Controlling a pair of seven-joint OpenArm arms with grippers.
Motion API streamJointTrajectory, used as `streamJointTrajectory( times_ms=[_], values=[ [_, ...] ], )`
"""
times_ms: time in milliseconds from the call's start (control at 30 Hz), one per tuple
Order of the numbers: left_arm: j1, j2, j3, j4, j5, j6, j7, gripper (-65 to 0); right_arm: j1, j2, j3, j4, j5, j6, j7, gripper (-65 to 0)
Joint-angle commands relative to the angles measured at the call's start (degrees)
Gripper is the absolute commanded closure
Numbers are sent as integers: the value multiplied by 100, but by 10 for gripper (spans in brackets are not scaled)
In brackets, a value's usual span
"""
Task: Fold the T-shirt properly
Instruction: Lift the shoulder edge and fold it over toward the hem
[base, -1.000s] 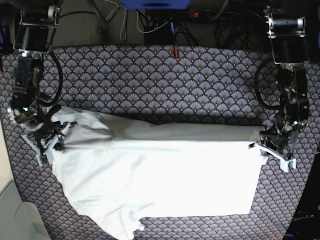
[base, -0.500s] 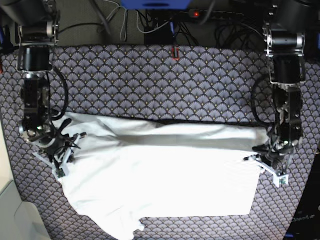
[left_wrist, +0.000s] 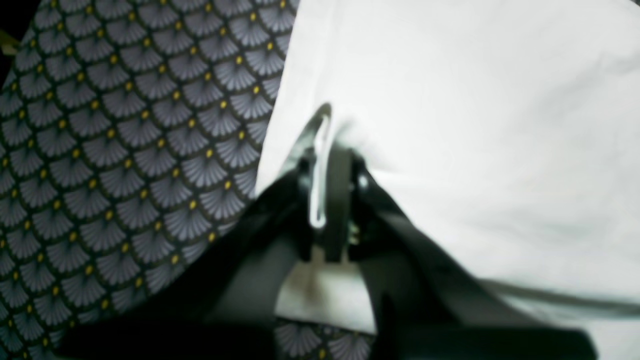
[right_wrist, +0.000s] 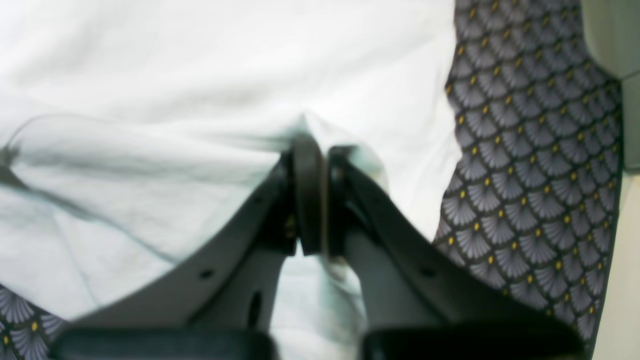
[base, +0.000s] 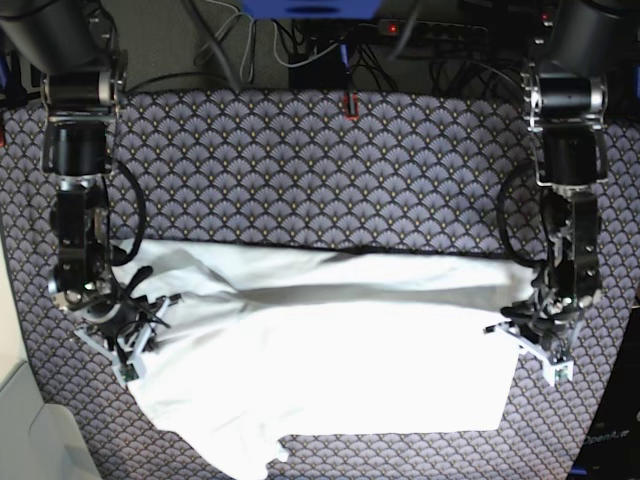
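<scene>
The white T-shirt (base: 330, 360) lies spread on the purple scallop tablecloth (base: 300, 170), with its far edge folded toward the front as a long band. My left gripper (base: 528, 336) is at the shirt's right end in the base view. In the left wrist view it (left_wrist: 327, 150) is shut on the shirt's (left_wrist: 450, 100) edge. My right gripper (base: 128, 347) is at the shirt's left end. In the right wrist view it (right_wrist: 315, 147) is shut on a pinched ridge of the shirt (right_wrist: 200, 75). A sleeve hangs at the front left (base: 250, 455).
The tablecloth shows beside the cloth in both wrist views (left_wrist: 125, 150) (right_wrist: 525, 175). A pale grey object (base: 25, 430) stands off the table's front left corner, also in the right wrist view (right_wrist: 610, 40). Cables and a power strip (base: 430, 30) run behind the table.
Both grippers have moved toward the table's front, carrying the shirt's far edge with them. The folded band now lies lower over the shirt's body.
</scene>
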Motion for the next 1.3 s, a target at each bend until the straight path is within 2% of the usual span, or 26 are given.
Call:
streamJointTrajectory(
  times_ms=[0, 233, 400, 567, 700, 967, 1067, 1133, 1267],
  values=[
    [-211, -72, -25, 111, 2, 21, -165, -6, 157, 51, 26, 104, 14, -57, 150, -4],
    [-193, -72, -25, 102, 2, 21, -165, -6, 157, 51, 26, 51, 14, -57, 150, -7],
    [-220, -72, -25, 102, 2, 21, -174, -8, 377, 51, 26, -476, 14, -57, 159, -7],
    [-193, -72, -16, -12, 11, 21, -675, -8, 439, 51, 26, -590, 14, -57, 291, -7],
    [-211, -72, -16, -338, 2, 21, -833, -8, 439, 51, 17, -608, 14, -57, 458, -7],
    [-211, -64, 10, -452, -33, 21, -1123, -9, 439, 51, 17, -617, 14, -57, 449, -9],
    [-228, -64, -7, -417, -42, 21, -1114, -17, 439, 51, 17, -617, 5, -57, 440, -61],
    [-228, -64, -25, -382, -42, 21, -1097, -67, 439, 60, 8, -617, 5, -66, 431, -127],
    [-228, -64, 2, -382, -51, 12, -1106, -269, 439, 86, 8, -599, 5, -66, 431, -266]
  ],
)
